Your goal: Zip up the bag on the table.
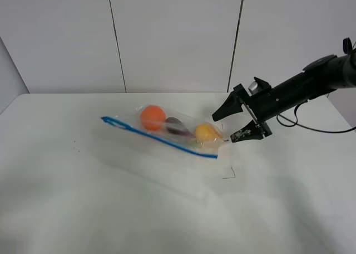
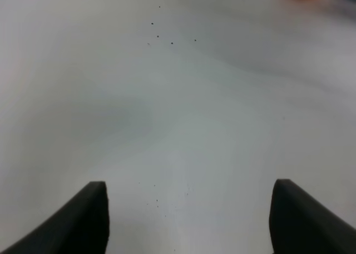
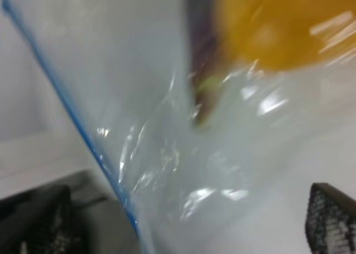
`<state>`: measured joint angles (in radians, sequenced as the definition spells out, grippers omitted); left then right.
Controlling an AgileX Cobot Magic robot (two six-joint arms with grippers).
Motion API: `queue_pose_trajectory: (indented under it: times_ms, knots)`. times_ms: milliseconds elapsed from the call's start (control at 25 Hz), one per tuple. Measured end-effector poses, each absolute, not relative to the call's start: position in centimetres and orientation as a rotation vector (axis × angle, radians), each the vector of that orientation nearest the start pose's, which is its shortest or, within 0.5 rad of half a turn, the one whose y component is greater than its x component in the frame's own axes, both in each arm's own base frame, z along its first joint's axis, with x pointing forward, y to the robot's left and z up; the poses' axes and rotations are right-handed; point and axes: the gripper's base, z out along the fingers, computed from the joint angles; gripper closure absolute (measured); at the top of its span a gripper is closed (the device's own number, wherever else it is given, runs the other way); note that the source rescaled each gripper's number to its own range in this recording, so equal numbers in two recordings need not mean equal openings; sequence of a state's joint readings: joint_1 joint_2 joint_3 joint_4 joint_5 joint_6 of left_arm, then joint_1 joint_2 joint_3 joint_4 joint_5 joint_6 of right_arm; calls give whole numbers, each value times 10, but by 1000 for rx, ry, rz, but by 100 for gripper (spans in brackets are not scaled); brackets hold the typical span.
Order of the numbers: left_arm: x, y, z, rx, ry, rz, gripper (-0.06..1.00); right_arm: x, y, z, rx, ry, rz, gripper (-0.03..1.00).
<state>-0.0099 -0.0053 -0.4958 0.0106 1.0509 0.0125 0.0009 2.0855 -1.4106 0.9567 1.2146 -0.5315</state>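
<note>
The clear bag (image 1: 167, 132) lies on the white table (image 1: 167, 209), slightly left of the middle. Its blue zipper strip (image 1: 161, 138) runs along the near edge. An orange (image 1: 152, 117), a purple eggplant (image 1: 175, 126) and a yellow pear (image 1: 206, 132) show through it. My right gripper (image 1: 231, 126) is open at the bag's right end, one finger on each side of the corner. In the right wrist view the bag (image 3: 183, 154) fills the frame between the fingertips (image 3: 331, 215), with the zipper strip (image 3: 83, 137) crossing it. My left gripper (image 2: 189, 220) is open over bare table, out of the exterior high view.
The right arm (image 1: 300, 87) reaches in from the right edge, with a black cable (image 1: 311, 128) trailing on the table. A small dark mark (image 1: 229, 176) lies just in front of the bag. A white panelled wall (image 1: 178, 37) stands behind the table's far edge.
</note>
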Motion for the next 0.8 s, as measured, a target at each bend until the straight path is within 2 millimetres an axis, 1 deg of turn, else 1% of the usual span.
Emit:
queue_pose_trajectory:
  times_ms: [40, 120, 160, 240, 280, 360, 480, 600, 680, 800]
  knots:
    - [-5, 1, 277, 22, 2033, 14, 14, 400, 66, 179, -110, 2865, 1218, -1]
    - [-5, 1, 277, 22, 2033, 14, 14, 411, 57, 191, -166, 2955, 932, -2]
    - [-5, 1, 277, 22, 2033, 14, 14, 416, 55, 199, -184, 2980, 782, -2]
    - [-5, 1, 277, 22, 2033, 14, 14, 425, 54, 213, -218, 2993, 538, -2]
    - [-5, 1, 277, 22, 2033, 14, 14, 428, 54, 221, -225, 2985, 433, -2]
    - [-5, 1, 277, 22, 2033, 14, 14, 434, 55, 232, -231, 2962, 303, -2]
    - [-5, 1, 277, 22, 2033, 14, 14, 437, 54, 242, -227, 2934, 232, -2]
    - [-5, 1, 277, 22, 2033, 14, 14, 437, 48, 243, -219, 2934, 198, -2]
    - [-5, 1, 277, 22, 2033, 14, 14, 438, 39, 243, -201, 2935, 176, -2]
    - [-5, 1, 277, 22, 2033, 14, 14, 439, 18, 243, -142, 2937, 158, -2]
